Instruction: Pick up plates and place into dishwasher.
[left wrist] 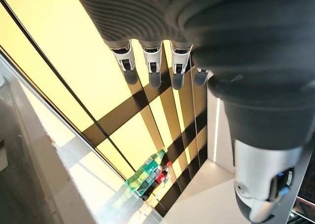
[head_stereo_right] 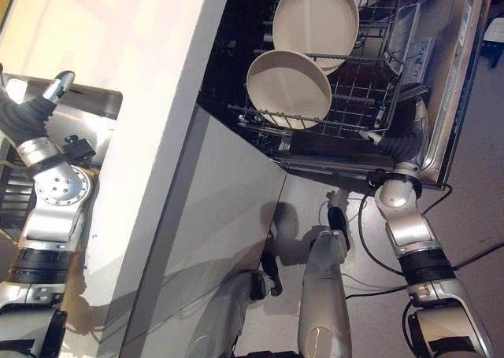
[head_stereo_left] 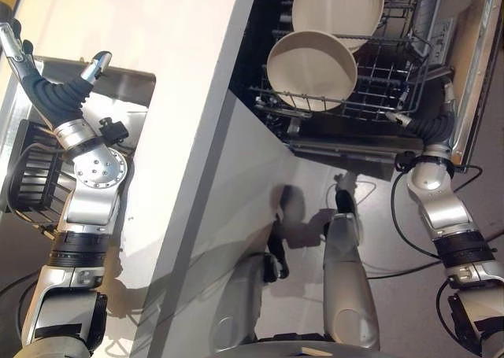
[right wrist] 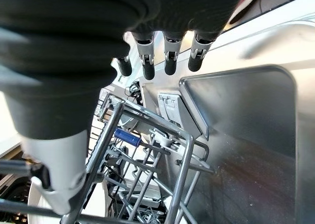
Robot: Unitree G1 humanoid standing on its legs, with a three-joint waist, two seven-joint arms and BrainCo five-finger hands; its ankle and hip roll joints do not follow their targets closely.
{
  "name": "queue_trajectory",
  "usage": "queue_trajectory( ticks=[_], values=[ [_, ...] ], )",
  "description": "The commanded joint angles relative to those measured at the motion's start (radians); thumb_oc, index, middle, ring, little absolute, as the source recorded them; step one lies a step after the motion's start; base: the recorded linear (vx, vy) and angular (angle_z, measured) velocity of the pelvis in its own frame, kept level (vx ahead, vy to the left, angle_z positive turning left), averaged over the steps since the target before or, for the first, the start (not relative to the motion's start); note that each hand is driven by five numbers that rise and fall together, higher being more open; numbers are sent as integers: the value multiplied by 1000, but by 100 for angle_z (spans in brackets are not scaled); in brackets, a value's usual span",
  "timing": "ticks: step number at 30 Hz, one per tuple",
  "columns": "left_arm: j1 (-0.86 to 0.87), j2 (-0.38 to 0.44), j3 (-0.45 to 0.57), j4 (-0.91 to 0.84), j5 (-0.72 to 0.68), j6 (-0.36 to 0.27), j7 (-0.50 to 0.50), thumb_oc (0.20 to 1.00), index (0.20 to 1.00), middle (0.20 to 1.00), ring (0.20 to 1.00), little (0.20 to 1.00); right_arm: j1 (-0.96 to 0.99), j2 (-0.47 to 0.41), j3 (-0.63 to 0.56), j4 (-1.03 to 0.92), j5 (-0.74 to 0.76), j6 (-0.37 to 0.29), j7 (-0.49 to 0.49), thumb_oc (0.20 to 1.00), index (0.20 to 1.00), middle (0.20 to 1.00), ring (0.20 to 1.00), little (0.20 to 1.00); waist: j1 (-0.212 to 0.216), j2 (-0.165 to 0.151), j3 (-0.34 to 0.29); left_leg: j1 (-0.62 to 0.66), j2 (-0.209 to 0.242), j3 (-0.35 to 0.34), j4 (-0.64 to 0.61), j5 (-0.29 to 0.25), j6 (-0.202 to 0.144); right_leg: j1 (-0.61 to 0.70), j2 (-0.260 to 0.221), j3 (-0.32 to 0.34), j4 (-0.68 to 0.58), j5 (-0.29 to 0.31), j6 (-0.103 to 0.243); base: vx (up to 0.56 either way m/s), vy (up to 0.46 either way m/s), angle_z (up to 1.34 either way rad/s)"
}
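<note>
We see two plates point(head_stereo_left: 313, 68) upright in the rack point(head_stereo_left: 394, 75), upper right; our right hand point(right wrist: 167, 56) beside it and left hand point(left wrist: 152, 61) hang empty, fingers straight.

Left hand point(left wrist: 224, 61) up close, its dark ribbed cover looming large, silver dark-tipped fingers point(left wrist: 151, 61) in a neat row, straight and relaxed, holding nothing. The thumb point(left wrist: 261, 184) juts apart from them, silver with a dark sleeve above it. Past the fingers, a glowing yellow panelled wall point(left wrist: 59, 51) crossed by dark bands. Farther off, a cluster of plastic bottles point(left wrist: 150, 172), green and clear with a red cap, stands on a pale white surface point(left wrist: 197, 199).
</note>
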Motion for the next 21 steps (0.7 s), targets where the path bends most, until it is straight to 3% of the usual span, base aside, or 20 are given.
queue_trajectory(
  ticks=[1, 5, 9, 15, 21],
  values=[
    [75, -51, 10, 3, 18, -34, 24, 1000, 1000, 1000, 1000, 1000, -104, -23, -20, -109, -52, -56, -42, 1000, 1000, 1000, 1000, 1000, -3, 18, 55, -114, -8, -48, -25, 130, 10, 52, -44, 25, 26, -82, -15, 19, 56, 4],
    [86, -65, 10, 5, 29, -44, 26, 1000, 1000, 1000, 1000, 1000, -105, -9, -16, -90, 6, -38, -51, 1000, 1000, 1000, 1000, 1000, 3, 18, 55, -125, -16, -45, -21, 129, 10, 44, -46, 26, 25, -75, -16, 23, 46, 4],
    [98, -73, 8, -4, 34, -50, 21, 1000, 1000, 1000, 1000, 1000, -105, 13, -12, -44, 124, -41, 9, 1000, 1000, 1000, 1000, 1000, 18, 29, 55, -142, -28, -46, -20, 131, 14, 25, -48, 24, 34, -72, -20, 14, 30, 4],
    [76, -75, -21, -17, 26, -31, 8, 1000, 1000, 1000, 1000, 1000, -190, 35, 40, 63, 231, -117, 119, 1000, 1000, 1000, 1000, 1000, 53, 51, 55, -152, -50, -57, -18, 125, 18, 16, -69, 13, 50, -84, -26, 32, 36, 4],
    [70, -80, -30, -37, 22, -8, 14, 1000, 1000, 1000, 1000, 1000, -254, 44, 70, 102, 267, -145, 201, 1000, 1000, 1000, 1000, 1000, 74, 63, 55, -168, -62, -55, -6, 123, 21, 3, -87, 6, 60, -81, -31, 42, 52, 2]
  ],
)
